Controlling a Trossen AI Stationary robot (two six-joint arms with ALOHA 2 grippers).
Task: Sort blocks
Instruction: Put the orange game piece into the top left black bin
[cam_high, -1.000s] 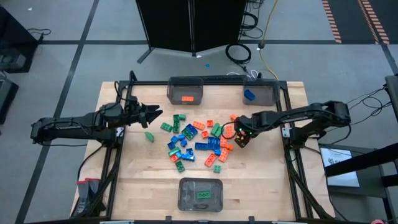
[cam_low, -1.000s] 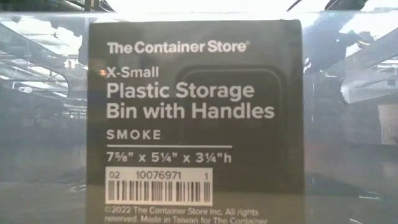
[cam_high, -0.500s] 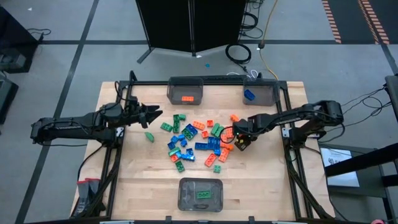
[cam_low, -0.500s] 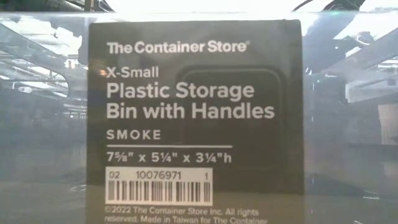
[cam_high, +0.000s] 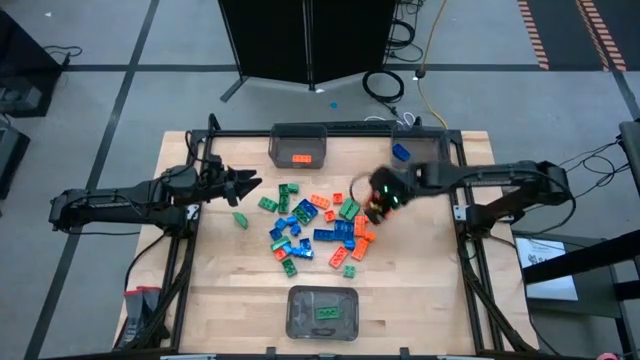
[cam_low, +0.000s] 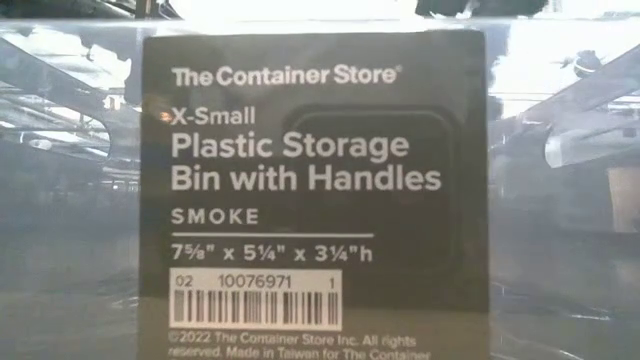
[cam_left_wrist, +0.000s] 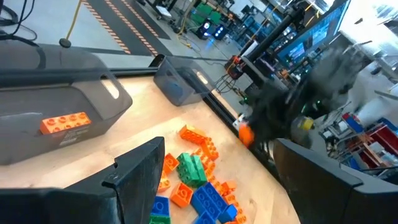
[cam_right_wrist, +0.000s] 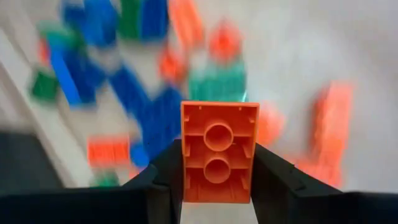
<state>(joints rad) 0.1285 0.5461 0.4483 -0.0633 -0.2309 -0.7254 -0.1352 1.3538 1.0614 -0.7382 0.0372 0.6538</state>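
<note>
A pile of orange, green and blue blocks (cam_high: 315, 225) lies in the middle of the table. My right gripper (cam_high: 375, 205) hangs over the pile's right edge, shut on one orange block (cam_right_wrist: 219, 152). That block shows as an orange spot (cam_left_wrist: 245, 134) in the left wrist view. My left gripper (cam_high: 255, 183) waits open at the table's left, pointing at the pile, with nothing between its fingers (cam_left_wrist: 143, 171). One green block (cam_high: 241, 218) lies alone on the table near it. My right gripper pinches the orange block by its two long sides (cam_right_wrist: 186, 155) between its two fingers (cam_right_wrist: 163, 177). The block's hollow underside faces the wrist camera. The fingers slant down from the table's right. The block is lifted clear above the pile.
A grey bin (cam_high: 299, 146) with an orange block stands at the far edge, and a bin (cam_high: 418, 150) with a blue block stands to its right. A third bin (cam_high: 323, 313) with a green block stands at the near edge; its label (cam_low: 310, 200) fills the low view.
My right gripper has risen from the pile's right edge with the orange block between its fingers and has shifted a little toward the far edge. The block is now lifted clear of the table.
</note>
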